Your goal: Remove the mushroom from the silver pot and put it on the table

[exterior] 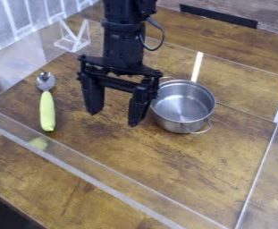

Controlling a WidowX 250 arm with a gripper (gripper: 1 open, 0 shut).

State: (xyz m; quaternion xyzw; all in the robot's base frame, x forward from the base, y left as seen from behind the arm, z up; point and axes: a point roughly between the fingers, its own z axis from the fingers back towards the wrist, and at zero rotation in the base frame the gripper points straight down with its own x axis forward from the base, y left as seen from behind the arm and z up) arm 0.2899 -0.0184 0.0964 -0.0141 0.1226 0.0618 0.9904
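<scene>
The silver pot (pixel 183 106) stands on the table (pixel 165 170) right of centre, and its inside shows only bare shiny steel. The mushroom is not in view anywhere. My black gripper (pixel 114 113) hangs pointing down just left of the pot, its two long fingers spread wide apart with nothing between them. Its fingertips (pixel 138 119) are close above the wood, the right one near the pot's left rim.
A spoon with a yellow-green handle (pixel 46 106) lies at the left. Clear acrylic panels (pixel 129 192) fence the work area at the front, left and right. A white stick (pixel 197 65) stands behind the pot, and a clear acrylic bracket (pixel 70 38) sits at the back left.
</scene>
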